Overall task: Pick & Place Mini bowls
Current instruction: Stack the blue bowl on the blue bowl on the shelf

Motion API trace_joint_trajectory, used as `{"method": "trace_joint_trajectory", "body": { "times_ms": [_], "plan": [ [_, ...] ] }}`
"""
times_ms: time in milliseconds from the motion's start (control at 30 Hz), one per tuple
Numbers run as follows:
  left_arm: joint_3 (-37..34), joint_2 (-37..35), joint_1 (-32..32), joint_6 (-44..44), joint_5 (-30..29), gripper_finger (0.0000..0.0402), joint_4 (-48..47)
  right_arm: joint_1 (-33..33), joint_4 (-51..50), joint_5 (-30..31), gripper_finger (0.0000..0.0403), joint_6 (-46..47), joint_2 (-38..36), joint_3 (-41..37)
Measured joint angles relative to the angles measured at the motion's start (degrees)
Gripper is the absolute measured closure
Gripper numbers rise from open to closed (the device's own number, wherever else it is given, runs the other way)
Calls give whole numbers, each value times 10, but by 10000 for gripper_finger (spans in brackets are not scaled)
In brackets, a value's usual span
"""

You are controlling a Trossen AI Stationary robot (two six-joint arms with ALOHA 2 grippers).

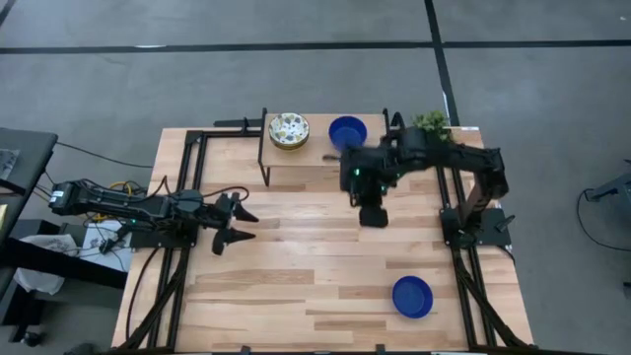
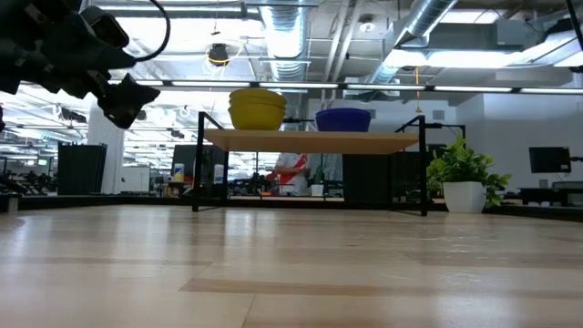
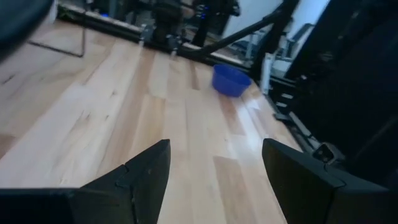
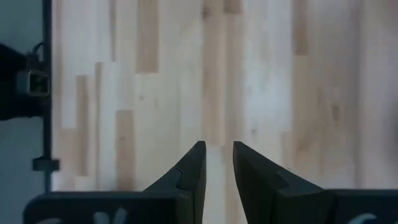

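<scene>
Bowls sit in three spots: a stack of floral bowls [image 1: 289,130] and a blue bowl [image 1: 347,131] side by side on the raised shelf [image 1: 315,163] at the table's far edge, and another blue bowl [image 1: 412,296] on the table [image 1: 296,286] near the front right. The right gripper [image 1: 373,217] hangs over bare wood just in front of the shelf, fingers narrowly apart and empty. The left gripper [image 1: 237,225] waits at the left side, fingers wide and empty.

You're in a robotics lab or open industrial office: exposed ceiling ducts [image 2: 428,23] overhead, grey concrete floor [image 1: 197,84] around the wooden table [image 1: 296,247], monitor [image 2: 553,160] at three o'clock.
</scene>
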Motion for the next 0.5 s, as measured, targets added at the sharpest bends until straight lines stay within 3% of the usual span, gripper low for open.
{"method": "trace_joint_trajectory", "body": {
  "times_ms": [333,500],
  "plan": [
    [0,-40,0,-6,79,149,8,122,19,1,333,61,1,-181],
    [0,-60,0,-6,79,149,3,194,110,1,333,129,-21,-292]
  ]
}}
